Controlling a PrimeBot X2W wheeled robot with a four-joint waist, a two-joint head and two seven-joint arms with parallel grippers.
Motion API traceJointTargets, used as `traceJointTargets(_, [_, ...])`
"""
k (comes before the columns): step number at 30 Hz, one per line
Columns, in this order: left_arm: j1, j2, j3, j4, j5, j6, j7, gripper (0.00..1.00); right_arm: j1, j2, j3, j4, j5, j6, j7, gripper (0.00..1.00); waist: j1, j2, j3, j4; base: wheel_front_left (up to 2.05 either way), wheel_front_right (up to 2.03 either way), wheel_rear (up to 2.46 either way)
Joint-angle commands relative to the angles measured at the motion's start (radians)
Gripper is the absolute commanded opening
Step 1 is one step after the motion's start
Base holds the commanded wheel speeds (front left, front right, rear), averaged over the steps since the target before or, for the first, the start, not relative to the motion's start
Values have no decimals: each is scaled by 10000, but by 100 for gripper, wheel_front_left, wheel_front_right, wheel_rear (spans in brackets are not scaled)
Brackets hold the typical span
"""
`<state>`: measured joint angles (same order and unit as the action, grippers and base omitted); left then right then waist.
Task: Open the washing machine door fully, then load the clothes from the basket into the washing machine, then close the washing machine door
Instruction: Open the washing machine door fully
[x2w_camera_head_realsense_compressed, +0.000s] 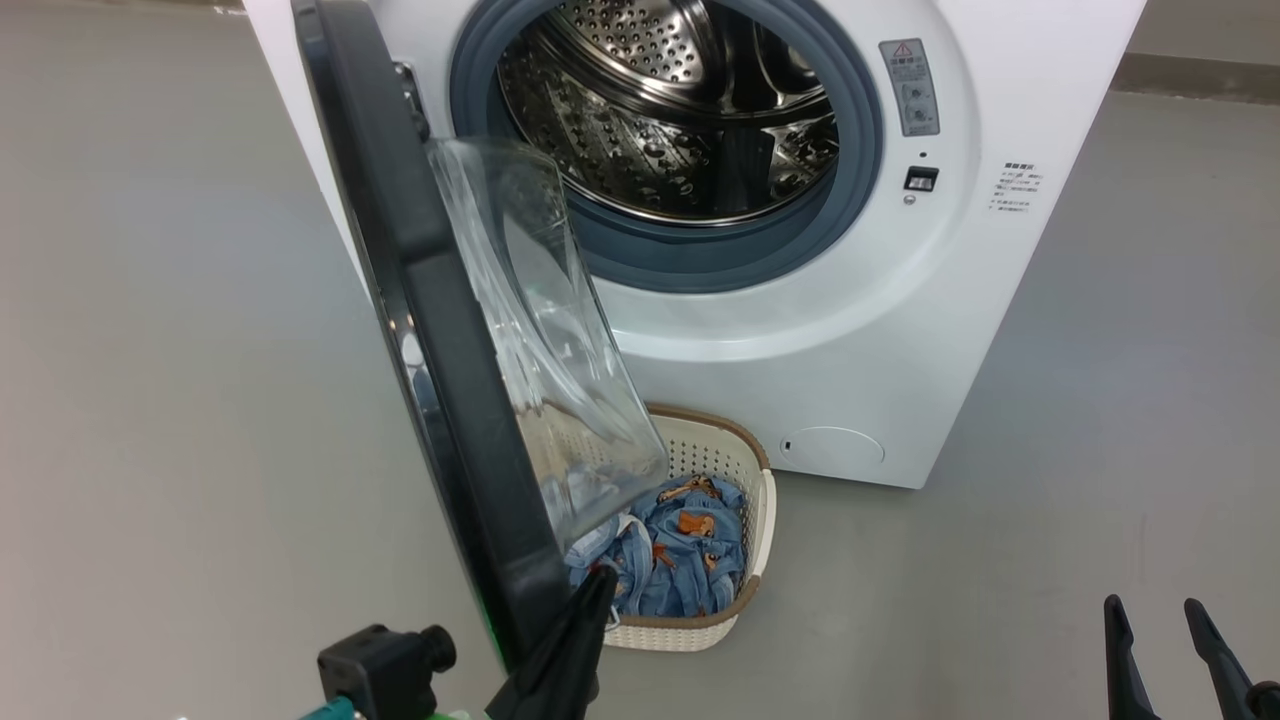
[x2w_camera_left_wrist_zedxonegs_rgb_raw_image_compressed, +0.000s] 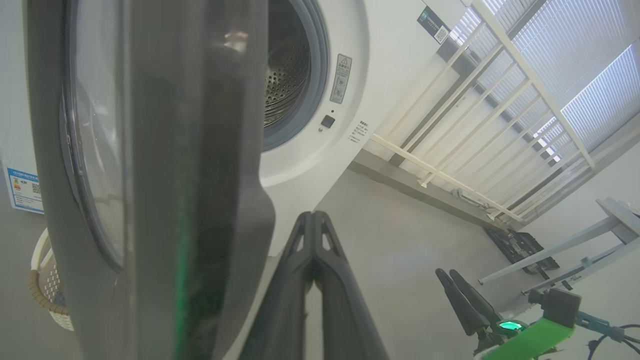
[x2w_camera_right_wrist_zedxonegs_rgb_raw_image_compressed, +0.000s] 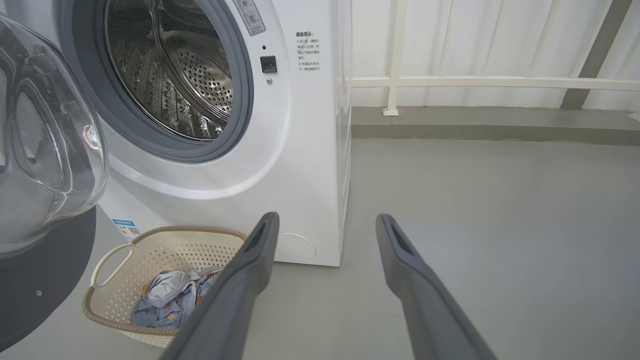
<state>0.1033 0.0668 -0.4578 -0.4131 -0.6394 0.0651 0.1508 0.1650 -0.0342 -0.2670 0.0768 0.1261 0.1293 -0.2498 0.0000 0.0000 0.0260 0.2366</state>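
The washing machine (x2w_camera_head_realsense_compressed: 850, 330) stands white in front of me, its steel drum (x2w_camera_head_realsense_compressed: 670, 110) exposed. The washing machine door (x2w_camera_head_realsense_compressed: 440, 330) is swung out toward me, black rim edge-on, clear glass bowl (x2w_camera_head_realsense_compressed: 540, 330) facing right. My left gripper (x2w_camera_head_realsense_compressed: 603, 578) is shut, empty, its tips just right of the door's lower rim edge (x2w_camera_left_wrist_zedxonegs_rgb_raw_image_compressed: 220, 240). The cream basket (x2w_camera_head_realsense_compressed: 755, 545) sits on the floor at the machine's foot, partly behind the door, with the light blue clothes (x2w_camera_head_realsense_compressed: 680, 555) inside. My right gripper (x2w_camera_head_realsense_compressed: 1155, 610) is open at the lower right, empty, well away from the basket (x2w_camera_right_wrist_zedxonegs_rgb_raw_image_compressed: 150, 260).
Grey floor (x2w_camera_head_realsense_compressed: 1050, 520) spreads to the right of the machine. A white railing (x2w_camera_right_wrist_zedxonegs_rgb_raw_image_compressed: 490, 82) and a low ledge run behind it. The open door blocks the basket's left side. In the left wrist view a pale frame (x2w_camera_left_wrist_zedxonegs_rgb_raw_image_compressed: 600, 230) stands at the far right.
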Motion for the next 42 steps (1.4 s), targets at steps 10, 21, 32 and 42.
traceJointTargets(10, [-362,20,336,34,299,36,-301,0,-393,-160,287,-151,-32,14,-120,100,0,0,176,113,0,0,0])
traceJointTargets(21, [-541,55,536,180,986,499,-691,0,-472,-160,217,-148,-56,14,-120,100,0,0,301,505,0,0,0])
traceJointTargets(32, [-566,179,829,402,1098,771,-746,0,-506,-160,273,-124,55,14,-120,100,0,0,463,1178,0,0,0])
traceJointTargets(42, [-590,319,1530,650,1045,1108,-981,0,-595,-160,275,-119,32,14,-120,100,0,0,652,1800,0,0,0])
